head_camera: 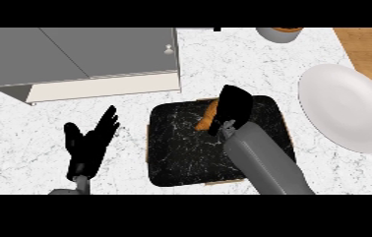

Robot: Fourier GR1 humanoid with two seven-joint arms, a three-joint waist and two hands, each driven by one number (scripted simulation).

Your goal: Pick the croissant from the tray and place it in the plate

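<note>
Croissant point(207, 117) — on tray point(174, 157), far edge, mostly hidden under right hand point(232, 108). Whether those fingers are wrapped round it cannot be told. Left hand point(91, 142) rests with fingers spread, at left. Plate point(338, 105) — right of tray. Advice: secure both ends before lifting.

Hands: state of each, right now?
Left hand: open, holding nothing, resting left of the tray.
Right hand: over the croissant on the tray; fingers hidden, grasp cannot be told.
</note>
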